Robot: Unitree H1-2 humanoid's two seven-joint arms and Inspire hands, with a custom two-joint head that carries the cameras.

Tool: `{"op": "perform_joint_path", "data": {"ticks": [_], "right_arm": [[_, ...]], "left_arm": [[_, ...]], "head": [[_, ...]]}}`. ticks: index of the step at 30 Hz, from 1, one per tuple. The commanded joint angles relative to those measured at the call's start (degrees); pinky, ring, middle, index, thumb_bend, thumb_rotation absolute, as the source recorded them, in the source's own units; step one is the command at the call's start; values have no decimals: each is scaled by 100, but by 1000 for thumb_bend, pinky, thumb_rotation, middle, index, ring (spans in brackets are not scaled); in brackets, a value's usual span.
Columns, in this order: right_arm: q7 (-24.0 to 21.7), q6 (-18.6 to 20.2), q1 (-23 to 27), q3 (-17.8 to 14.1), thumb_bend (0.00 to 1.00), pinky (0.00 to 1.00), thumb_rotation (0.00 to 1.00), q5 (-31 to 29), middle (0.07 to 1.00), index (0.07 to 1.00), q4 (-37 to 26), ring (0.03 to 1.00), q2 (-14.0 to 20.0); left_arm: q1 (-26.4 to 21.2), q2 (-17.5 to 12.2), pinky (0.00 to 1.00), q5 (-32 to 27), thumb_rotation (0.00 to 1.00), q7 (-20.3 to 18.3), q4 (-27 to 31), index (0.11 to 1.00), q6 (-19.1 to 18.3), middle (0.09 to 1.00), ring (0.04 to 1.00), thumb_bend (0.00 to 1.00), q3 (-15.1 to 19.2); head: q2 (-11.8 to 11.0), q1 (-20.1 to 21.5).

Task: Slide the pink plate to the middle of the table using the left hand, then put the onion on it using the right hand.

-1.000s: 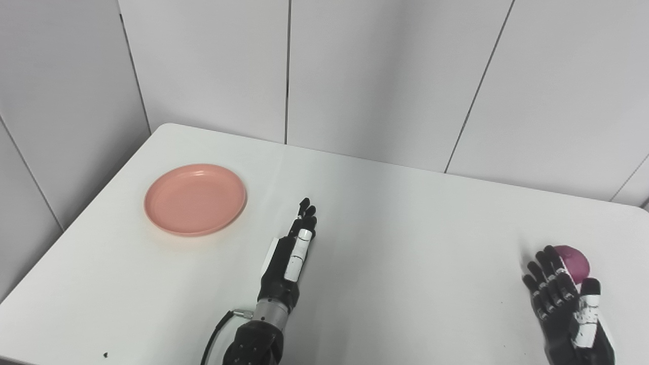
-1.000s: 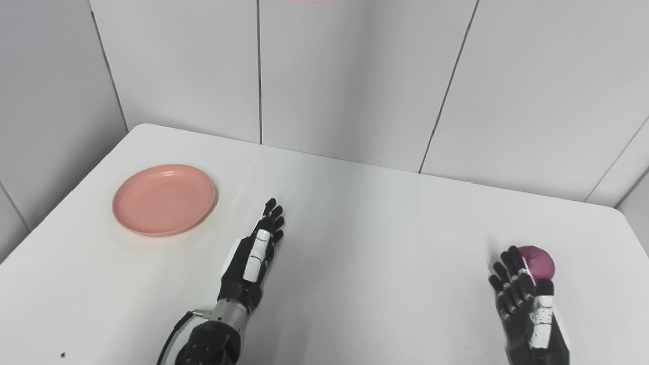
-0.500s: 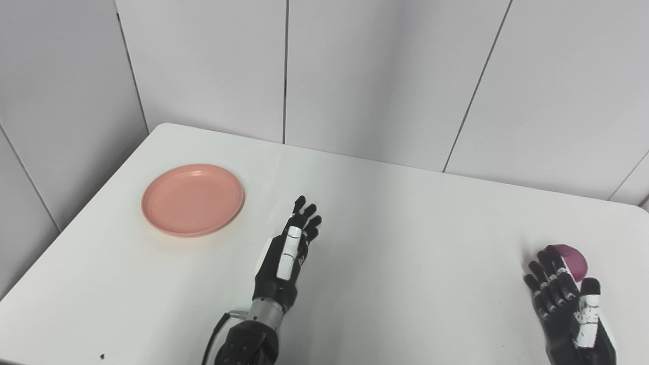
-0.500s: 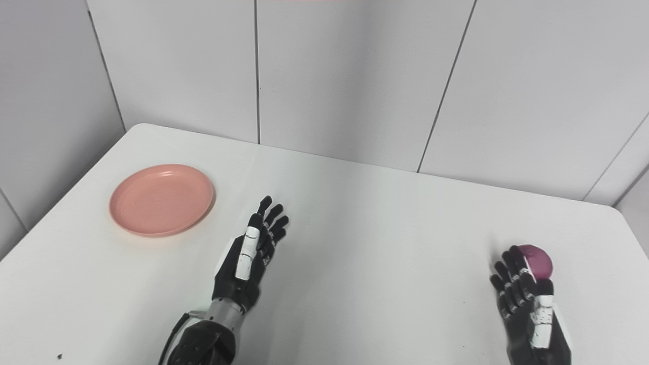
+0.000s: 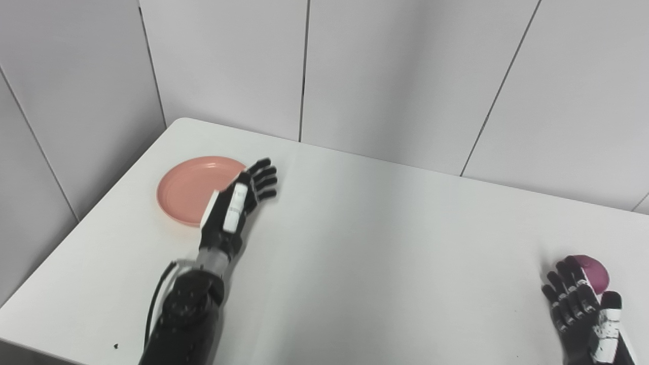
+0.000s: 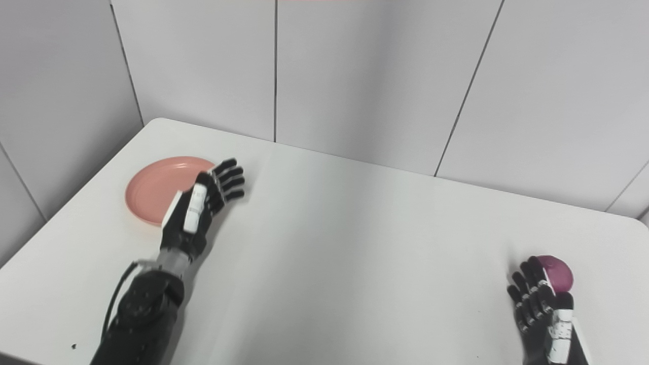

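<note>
The pink plate [image 5: 188,187] lies flat on the white table [image 5: 365,238] at the far left. My left hand [image 5: 238,200] is open, fingers spread, raised over the plate's right edge and hiding part of it; I cannot tell if it touches. The purple onion [image 5: 594,270] sits near the table's right front. My right hand [image 5: 583,309] is open just in front of the onion, its fingertips hiding the onion's left side, holding nothing. The same scene shows in the right eye view: plate [image 6: 152,187], left hand [image 6: 203,208], onion [image 6: 556,271], right hand [image 6: 542,309].
Grey wall panels [image 5: 405,76] stand close behind the table's far edge and along its left side. A small dark speck [image 5: 116,347] lies near the front left edge.
The camera has shifted a little. My left hand has moved from just right of the plate a short way to the left, forward and up, now over the plate's right edge. The right hand and onion have not moved.
</note>
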State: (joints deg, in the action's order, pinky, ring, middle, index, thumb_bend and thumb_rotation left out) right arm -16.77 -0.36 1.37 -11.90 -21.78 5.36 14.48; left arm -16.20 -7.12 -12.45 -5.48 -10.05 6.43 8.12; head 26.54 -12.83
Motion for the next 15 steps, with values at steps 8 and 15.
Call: {"op": "perform_joint_path", "data": {"ticks": [8, 15], "right_arm": [[-1, -50, -493, 95, 880, 1000, 1000, 0, 1000, 1000, 408, 1000, -312], [7, -45, -496, 106, 879, 1000, 1000, 35, 1000, 1000, 392, 1000, -315]], "left_arm": [[-953, -732, 792, -184, 915, -38, 29, 782, 18, 827, 832, 930, 451], [-1427, -1274, 766, -120, 946, -2, -517, 830, 49, 844, 830, 893, 710]], "head": [[-25, 10], [-57, 1]]}}
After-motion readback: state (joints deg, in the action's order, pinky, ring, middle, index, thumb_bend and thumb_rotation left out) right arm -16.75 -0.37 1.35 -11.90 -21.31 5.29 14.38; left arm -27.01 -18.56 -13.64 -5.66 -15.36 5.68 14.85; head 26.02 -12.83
